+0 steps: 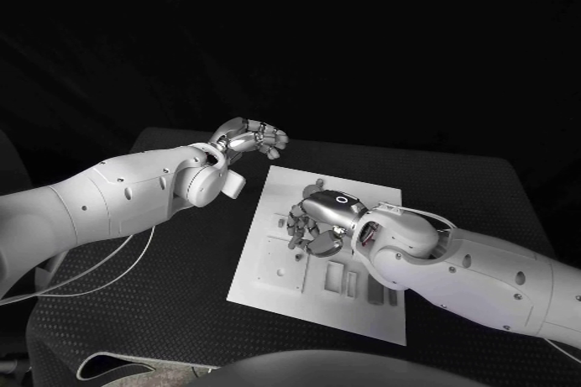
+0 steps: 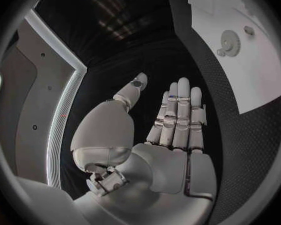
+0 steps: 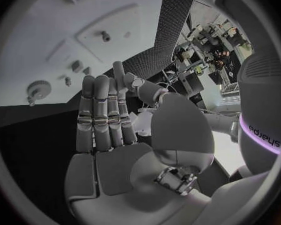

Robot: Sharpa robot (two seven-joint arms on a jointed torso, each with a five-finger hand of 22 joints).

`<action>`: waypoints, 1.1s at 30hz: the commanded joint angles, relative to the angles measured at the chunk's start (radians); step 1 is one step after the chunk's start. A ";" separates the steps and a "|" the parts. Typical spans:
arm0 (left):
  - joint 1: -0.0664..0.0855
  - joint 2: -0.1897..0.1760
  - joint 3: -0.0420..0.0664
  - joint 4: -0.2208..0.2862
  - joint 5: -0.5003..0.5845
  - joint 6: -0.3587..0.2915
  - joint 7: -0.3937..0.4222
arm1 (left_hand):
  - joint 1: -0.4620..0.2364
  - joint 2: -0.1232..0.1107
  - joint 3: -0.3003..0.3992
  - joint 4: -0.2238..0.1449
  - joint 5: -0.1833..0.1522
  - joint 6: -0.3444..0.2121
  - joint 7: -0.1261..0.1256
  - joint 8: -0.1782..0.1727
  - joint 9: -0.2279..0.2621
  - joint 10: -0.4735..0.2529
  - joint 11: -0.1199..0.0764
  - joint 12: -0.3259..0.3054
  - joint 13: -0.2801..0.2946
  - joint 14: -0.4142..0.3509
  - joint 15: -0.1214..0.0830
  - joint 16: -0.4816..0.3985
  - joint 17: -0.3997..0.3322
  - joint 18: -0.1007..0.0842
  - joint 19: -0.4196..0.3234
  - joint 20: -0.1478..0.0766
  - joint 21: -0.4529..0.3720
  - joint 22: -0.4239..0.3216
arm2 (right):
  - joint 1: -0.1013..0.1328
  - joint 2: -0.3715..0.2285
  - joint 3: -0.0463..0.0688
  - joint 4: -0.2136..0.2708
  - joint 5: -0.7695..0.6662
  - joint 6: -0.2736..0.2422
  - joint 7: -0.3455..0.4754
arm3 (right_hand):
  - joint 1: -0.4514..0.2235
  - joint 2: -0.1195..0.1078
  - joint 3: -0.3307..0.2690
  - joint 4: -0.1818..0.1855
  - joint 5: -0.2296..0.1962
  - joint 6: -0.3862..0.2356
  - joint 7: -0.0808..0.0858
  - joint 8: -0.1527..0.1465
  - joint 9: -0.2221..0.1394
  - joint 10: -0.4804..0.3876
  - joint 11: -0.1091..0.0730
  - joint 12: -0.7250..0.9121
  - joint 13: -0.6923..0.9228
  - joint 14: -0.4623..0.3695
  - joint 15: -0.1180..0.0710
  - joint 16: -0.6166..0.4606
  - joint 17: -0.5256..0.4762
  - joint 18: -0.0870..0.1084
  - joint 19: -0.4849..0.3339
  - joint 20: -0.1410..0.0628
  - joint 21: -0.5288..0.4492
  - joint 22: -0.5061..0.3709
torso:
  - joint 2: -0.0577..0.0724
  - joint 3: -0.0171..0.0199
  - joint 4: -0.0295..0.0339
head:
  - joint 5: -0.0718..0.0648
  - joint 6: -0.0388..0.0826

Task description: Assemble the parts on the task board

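At 10 o'clock off the task board (image 1: 317,311), left hand (image 1: 251,138) hovers over the surface (image 1: 181,295), fingers straight, empty. Board sits centre. Right hand (image 1: 315,223) is over its middle, fingers curled, most likely holding a small part; parts under it hidden. Lower slow, confirm the part w/ wrist view before releasing.

White arms, silver robot hand (image 1: 317,226)

Black table (image 1: 170,303) with a textured surface, white task board (image 1: 273,278) flat at its middle.
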 commanded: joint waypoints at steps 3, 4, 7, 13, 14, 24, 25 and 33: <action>0.001 0.005 0.001 0.003 0.005 0.013 0.011 | 0.001 0.012 -0.005 0.002 -0.006 -0.008 0.001 0.004 -0.002 -0.005 0.001 0.000 -0.001 0.003 0.006 -0.004 0.001 0.016 -0.002 0.007 -0.007 0.001 | -0.002 0.024 -0.019 -0.008 -0.053 -0.005 0.016 | 0.000 0.010 0.003 -0.005 0.006 0.007 0.000 0.002 0.001 0.005 0.001 0.001 0.002 0.003 -0.002 0.003 0.001 0.015 0.007 0.001 0.006 0.001 | 0.000 -0.0018 -0.0005 | 0.007 -0.003; 0.001 0.006 0.001 0.003 0.005 0.013 0.011 | 0.001 0.012 -0.005 0.002 -0.006 -0.008 0.001 0.004 -0.002 -0.005 0.001 0.000 -0.001 0.003 0.006 -0.004 0.001 0.016 -0.002 0.007 -0.007 0.001 | -0.002 0.028 -0.023 -0.011 -0.060 -0.005 0.016 | 0.000 0.010 0.004 -0.006 0.006 0.007 0.000 0.002 0.001 0.005 0.001 0.001 0.002 0.003 -0.002 0.003 0.001 0.015 0.007 0.001 0.006 0.001 | 0.000 -0.0016 -0.0012 | 0.008 -0.003; 0.001 0.009 0.001 0.003 0.005 0.014 0.011 | 0.001 0.012 -0.005 0.002 -0.006 -0.008 0.001 0.004 -0.002 -0.005 0.001 0.000 -0.001 0.003 0.006 -0.004 0.002 0.016 -0.002 0.007 -0.007 0.001 | -0.003 0.042 -0.046 -0.023 -0.080 -0.005 0.016 | 0.000 0.011 0.004 -0.007 0.006 0.007 0.000 0.002 0.001 0.005 0.001 0.001 0.002 0.003 -0.002 0.003 0.001 0.015 0.007 0.001 0.006 0.001 | 0.000 -0.0009 -0.0019 | 0.012 -0.005; 0.001 0.011 0.001 0.004 0.005 0.014 0.011 | 0.001 0.012 -0.005 0.002 -0.006 -0.008 0.001 0.004 -0.002 -0.005 0.001 0.000 -0.001 0.003 0.007 -0.004 0.002 0.016 -0.002 0.007 -0.007 0.001 | -0.011 0.068 -0.078 -0.047 -0.110 -0.009 0.017 | 0.000 0.011 0.004 -0.009 0.006 0.007 0.000 0.002 0.002 0.005 0.001 0.000 0.003 0.003 -0.002 0.003 0.002 0.015 0.008 0.001 0.006 0.002 | 0.000 -0.0003 0.0005 | 0.015 -0.010; 0.001 0.011 0.001 0.004 0.005 0.014 0.011 | 0.001 0.012 -0.005 0.002 -0.006 -0.008 0.001 0.004 -0.002 -0.005 0.001 0.000 -0.001 0.003 0.007 -0.004 0.002 0.016 -0.002 0.007 -0.007 0.001 | -0.012 0.071 -0.080 -0.050 -0.111 -0.009 0.017 | 0.000 0.011 0.004 -0.009 0.006 0.007 0.000 0.002 0.002 0.005 0.001 0.000 0.003 0.003 -0.002 0.003 0.002 0.015 0.008 0.001 0.006 0.002 | 0.000 0.0001 0.0004 | 0.016 -0.010; 0.001 0.013 0.001 0.004 0.005 0.015 0.011 | 0.001 0.013 -0.005 0.002 -0.006 -0.009 0.001 0.005 -0.002 -0.005 0.001 0.000 -0.001 0.003 0.007 -0.005 0.003 0.016 -0.003 0.007 -0.007 0.002 | -0.018 0.090 -0.089 -0.067 -0.147 -0.020 0.014 | 0.000 0.012 0.005 -0.012 0.006 0.007 0.000 0.002 0.003 0.006 0.001 0.000 0.004 0.004 -0.003 0.003 0.002 0.015 0.009 0.000 0.007 0.002 | 0.000 0.0000 -0.0007 | 0.022 -0.017; 0.001 0.013 0.001 0.003 0.005 0.016 0.011 | 0.001 0.013 -0.005 0.002 -0.006 -0.009 0.001 0.005 -0.002 -0.005 0.001 0.000 -0.001 0.003 0.007 -0.005 0.003 0.016 -0.003 0.007 -0.007 0.002 | -0.018 0.091 -0.089 -0.068 -0.147 -0.020 0.014 | 0.000 0.012 0.005 -0.012 0.006 0.007 0.000 0.002 0.003 0.006 0.001 0.000 0.004 0.004 -0.003 0.003 0.002 0.015 0.009 0.000 0.007 0.002 | 0.000 -0.0002 -0.0008 | 0.022 -0.017; 0.001 0.016 0.001 0.003 0.005 0.016 0.011 | 0.001 0.013 -0.005 0.002 -0.006 -0.009 0.001 0.005 -0.002 -0.006 0.001 0.000 -0.002 0.003 0.007 -0.006 0.004 0.016 -0.003 0.007 -0.007 0.002 | -0.020 0.105 -0.095 -0.076 -0.151 -0.015 0.014 | 0.000 0.012 0.006 -0.013 0.006 0.007 0.000 0.002 0.004 0.006 0.001 0.000 0.005 0.004 -0.003 0.003 0.003 0.015 0.010 0.000 0.008 0.003 | 0.000 0.0008 -0.0009 | 0.024 -0.019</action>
